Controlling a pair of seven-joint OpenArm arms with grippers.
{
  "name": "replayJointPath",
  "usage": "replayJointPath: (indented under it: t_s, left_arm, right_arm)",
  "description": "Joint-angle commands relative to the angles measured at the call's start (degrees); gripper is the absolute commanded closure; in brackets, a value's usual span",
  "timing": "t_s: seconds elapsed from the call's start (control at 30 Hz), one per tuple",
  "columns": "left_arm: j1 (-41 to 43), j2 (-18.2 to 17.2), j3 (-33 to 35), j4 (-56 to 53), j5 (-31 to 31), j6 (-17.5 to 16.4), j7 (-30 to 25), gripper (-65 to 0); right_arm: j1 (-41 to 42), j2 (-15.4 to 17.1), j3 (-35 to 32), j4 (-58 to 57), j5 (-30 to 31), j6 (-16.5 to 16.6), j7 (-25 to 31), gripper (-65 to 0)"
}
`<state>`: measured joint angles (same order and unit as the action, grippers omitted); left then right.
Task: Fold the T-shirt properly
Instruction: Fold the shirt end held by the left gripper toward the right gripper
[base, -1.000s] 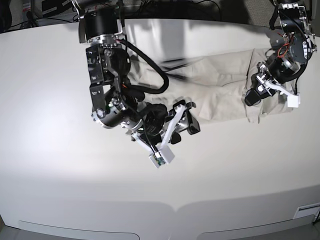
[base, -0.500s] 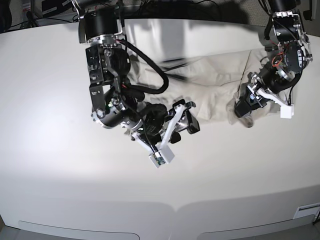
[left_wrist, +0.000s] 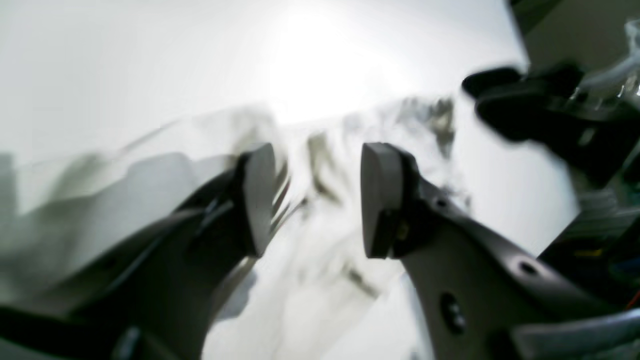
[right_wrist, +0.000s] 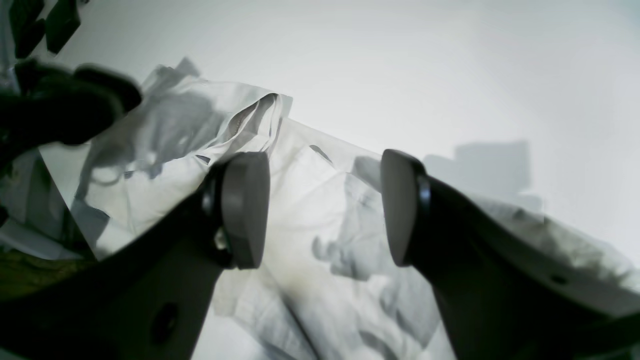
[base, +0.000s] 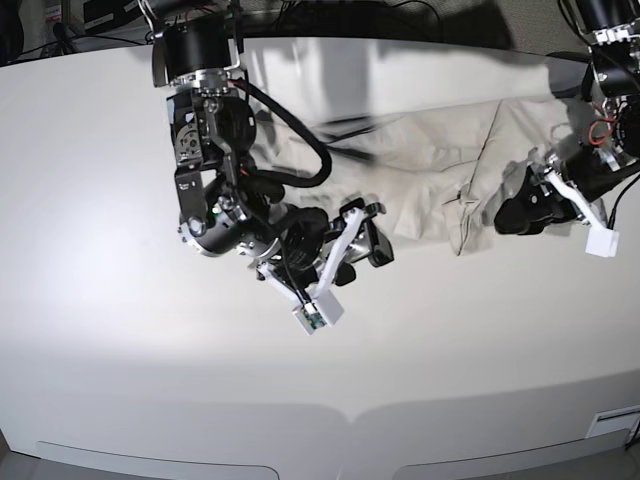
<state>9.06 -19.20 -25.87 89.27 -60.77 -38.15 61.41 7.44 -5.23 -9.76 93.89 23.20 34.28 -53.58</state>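
The pale beige T-shirt lies wrinkled across the far right of the white table, with a folded flap ending in a crumpled corner near the middle. My left gripper hovers just right of that corner. In the left wrist view it stands open and empty, with the blurred shirt beyond it. My right gripper hangs at the shirt's near left edge. It is open, with creased fabric below the fingers and nothing between them.
Black cables of the right arm trail over the shirt's left part. A dark blurred part of the other arm shows at the upper left of the right wrist view. The table's front edge curves along the bottom.
My left gripper dragged the shirt's right end leftward, opened, let the fabric go and drew back to the right. The flap now lies folded over. The right arm barely shifted.
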Motion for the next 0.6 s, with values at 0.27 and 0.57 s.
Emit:
replayJointPath:
  t_s: [0.27,0.57]
  left_arm:
    - [12.4,-6.2,-0.3,0.8,9.3,-0.2,-18.6,-27.5]
    - [17.1,-3.2,-0.3,0.1,14.8,0.5,-24.7,-27.5]
  right_arm:
    - [2.3,-0.5,0.0,1.0,1.4,0.2,1.3,-35.1]
    - [2.4,-0.5,0.0,1.0,5.2,0.2,-0.5,-35.1]
